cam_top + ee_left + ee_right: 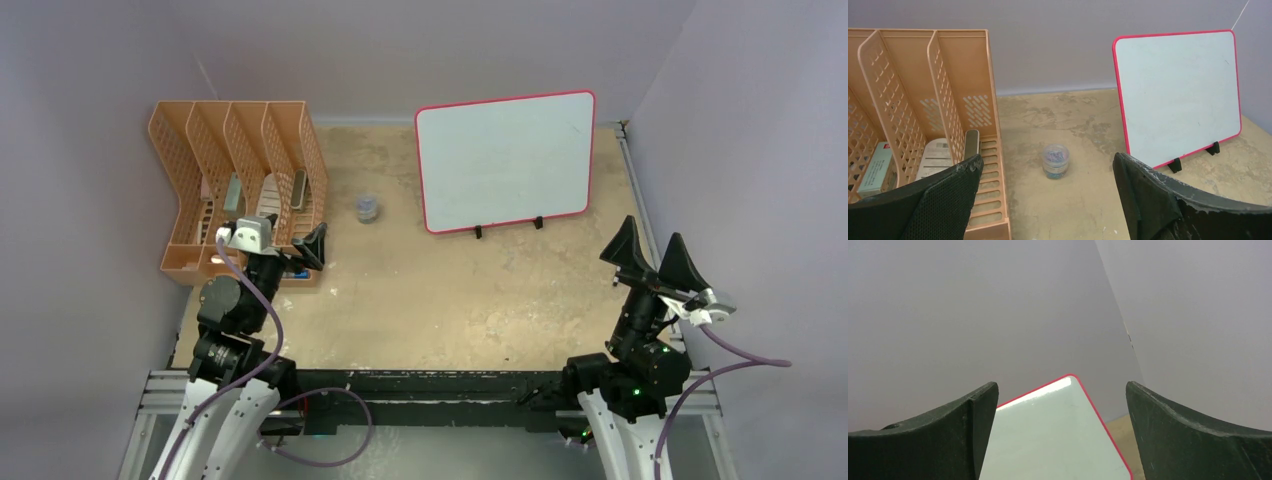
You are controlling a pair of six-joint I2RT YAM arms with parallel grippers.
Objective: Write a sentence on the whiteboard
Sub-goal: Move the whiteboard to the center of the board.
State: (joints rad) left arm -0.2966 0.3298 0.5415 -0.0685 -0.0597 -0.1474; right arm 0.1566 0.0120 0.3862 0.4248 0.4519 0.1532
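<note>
- At the far right of the table [450, 310], the whiteboard [505, 160] stands on two small black feet close to the back wall, and its face looks plain white to me.
- The tabletop is a tan, blotchy, worn surface. A black bar runs along its near edge and a metal rail down its right side.
- Lilac-grey walls close the space in at the back and on both sides (my right wrist view is mostly wall, with one red-rimmed corner of the board showing between the fingers).
- The orange mesh rack [235, 170] sits at the far left, its slots running away from the arms.
- Through the left wrist camera I see a pale green flat box [875, 167] in one slot, a white labelled pack [935, 157] in the next one over, and a slim grey item [971, 142] in the rightmost slot.
- A small clear tub [368, 208] stands alone on the table between the rack and the board, touching neither. Its contents look bluish and mixed, but I cannot tell what they are.
- The left gripper [300, 255] hangs just beside the rack's near end, fingers spread wide, nothing between them.
- The right gripper [652, 255] is raised near the right edge, fingers likewise wide apart and empty, well short of the board.
</note>
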